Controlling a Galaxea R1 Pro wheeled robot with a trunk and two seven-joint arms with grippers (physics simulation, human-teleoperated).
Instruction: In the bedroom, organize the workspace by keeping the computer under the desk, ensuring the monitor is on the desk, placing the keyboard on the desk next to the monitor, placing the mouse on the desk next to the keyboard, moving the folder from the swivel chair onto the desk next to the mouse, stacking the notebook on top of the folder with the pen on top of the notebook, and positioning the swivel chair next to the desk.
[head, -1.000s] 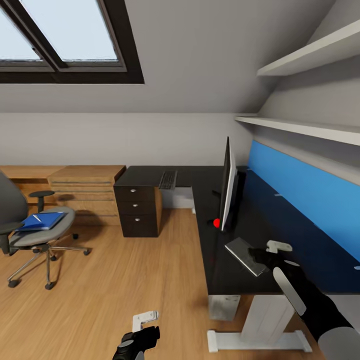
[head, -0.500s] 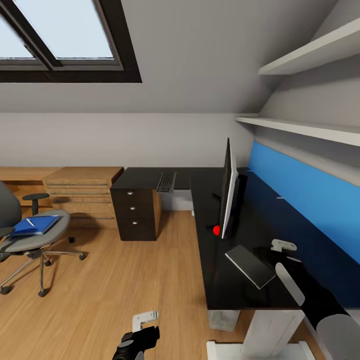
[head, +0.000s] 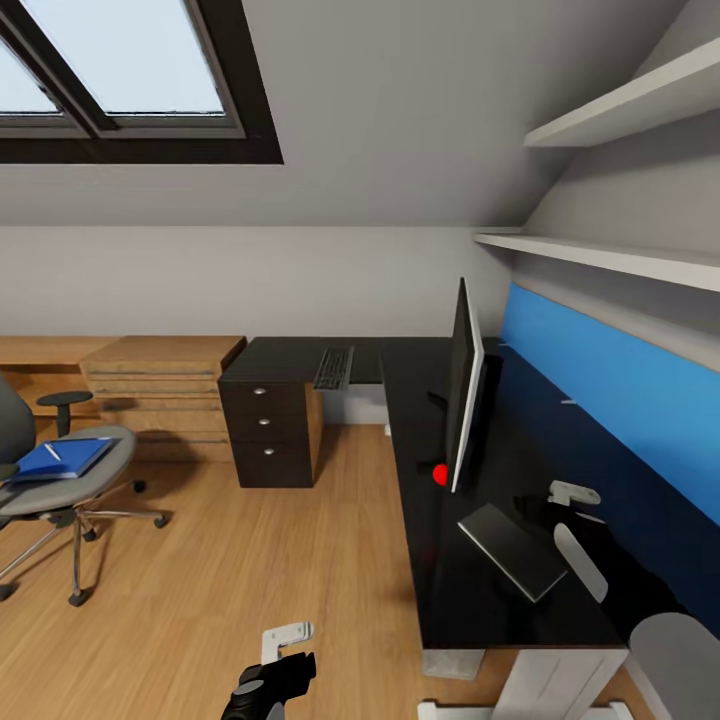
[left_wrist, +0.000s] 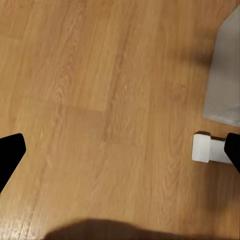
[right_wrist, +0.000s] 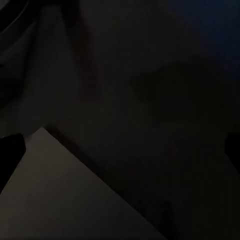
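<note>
The dark-grey notebook (head: 512, 551) lies flat on the black desk (head: 415, 480), in front of the monitor (head: 462, 385). My right gripper (head: 543, 517) hovers open just beyond the notebook's far edge, and in the right wrist view the notebook (right_wrist: 60, 195) lies below the spread fingers. The keyboard (head: 333, 368) rests on the desk's far wing. At far left the swivel chair (head: 60, 485) carries the blue folder (head: 60, 458) with the pen (head: 52, 451) on it. My left gripper (head: 275, 680) hangs open over the floor. The computer (head: 452, 662) stands under the desk. The mouse is out of view.
A black drawer unit (head: 268, 430) holds up the desk's far wing, with a light-wood chest (head: 160, 385) to its left. The desk's white foot (left_wrist: 207, 148) lies close to my left gripper (left_wrist: 120, 150). A blue wall panel (head: 610, 390) and shelves run behind the desk.
The whole view has shifted, so the camera moved: the chair slid left and the desk came nearer. My right gripper stands a little farther from the notebook than before.
</note>
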